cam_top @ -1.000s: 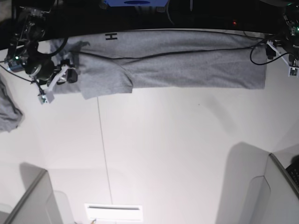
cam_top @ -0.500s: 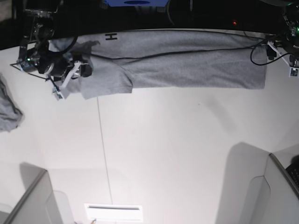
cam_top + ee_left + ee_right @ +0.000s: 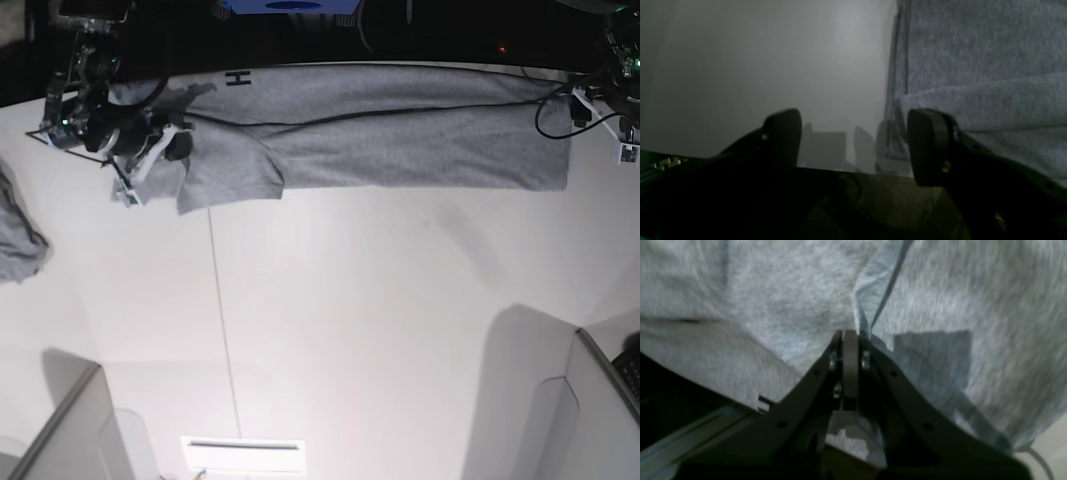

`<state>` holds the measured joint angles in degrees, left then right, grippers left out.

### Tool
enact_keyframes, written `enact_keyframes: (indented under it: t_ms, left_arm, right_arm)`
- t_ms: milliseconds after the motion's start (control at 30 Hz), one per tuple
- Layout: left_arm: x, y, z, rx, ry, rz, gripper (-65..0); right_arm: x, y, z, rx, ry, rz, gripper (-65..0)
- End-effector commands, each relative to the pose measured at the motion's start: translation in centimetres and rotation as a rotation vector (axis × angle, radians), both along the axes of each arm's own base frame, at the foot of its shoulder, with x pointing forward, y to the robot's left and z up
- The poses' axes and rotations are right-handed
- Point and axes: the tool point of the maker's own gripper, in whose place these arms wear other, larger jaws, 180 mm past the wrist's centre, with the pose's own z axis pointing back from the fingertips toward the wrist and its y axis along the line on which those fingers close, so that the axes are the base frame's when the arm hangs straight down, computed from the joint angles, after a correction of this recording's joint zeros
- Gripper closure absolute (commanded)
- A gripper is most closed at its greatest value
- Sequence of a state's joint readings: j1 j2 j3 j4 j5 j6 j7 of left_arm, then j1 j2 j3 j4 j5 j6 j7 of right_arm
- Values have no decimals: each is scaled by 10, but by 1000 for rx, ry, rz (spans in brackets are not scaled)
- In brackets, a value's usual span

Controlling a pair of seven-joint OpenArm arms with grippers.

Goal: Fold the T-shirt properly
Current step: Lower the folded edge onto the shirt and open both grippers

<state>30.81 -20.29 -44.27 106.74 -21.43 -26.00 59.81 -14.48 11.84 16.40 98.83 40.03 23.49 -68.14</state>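
T-shirt (image 3: 390, 125): you have it laid out as a long band along the table's (image 3: 350, 330) far edge, black "H" showing near your right gripper.
Right gripper (image 3: 850, 335): pressed together, pinching a ridge of shirt at the sleeve end.
Left gripper (image 3: 853, 140): spread; the hem lies by one finger, nothing between them.
Cloth (image 3: 18, 235): small grey piece, well apart from your right gripper.

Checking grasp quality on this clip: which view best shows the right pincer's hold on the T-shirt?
The right wrist view: the right pincer is shut on a pinched fold of the T-shirt, seen close up. The base view shows that pincer only small, at the shirt's sleeve end. The left wrist view shows just the open left pincer beside the shirt's edge.
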Motion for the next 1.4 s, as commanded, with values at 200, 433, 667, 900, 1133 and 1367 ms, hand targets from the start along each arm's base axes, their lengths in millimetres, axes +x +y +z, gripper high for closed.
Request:
enact_keyframes:
  t_ms: [200,433,667,900,1133,1367]
  left_arm:
    - [4,5,9,25,-16,-12,-481]
    - [4,6,9,24,-16,-11,-481]
    - [4,6,9,24,-16,-11,-481]
    - [6,2,8,15,-20,-18,-481]
    - [28,-13,6,-49,-130,43,-313]
    - [46,-34,3,-112,-275,55,0]
  right_arm:
    - [-7,-3,20,-27,-64,19,0]
    - [-15,-23,34,-89,-50,-4,0]
    - [-39,-17,28,-33,-7,-11,0]
    - [-44,-20,24,-52,15,-15,0]
    - [-40,-37,22,-156,-19,-34,-279]
    - [-22,-40,26,-228,-174,-37,-77]
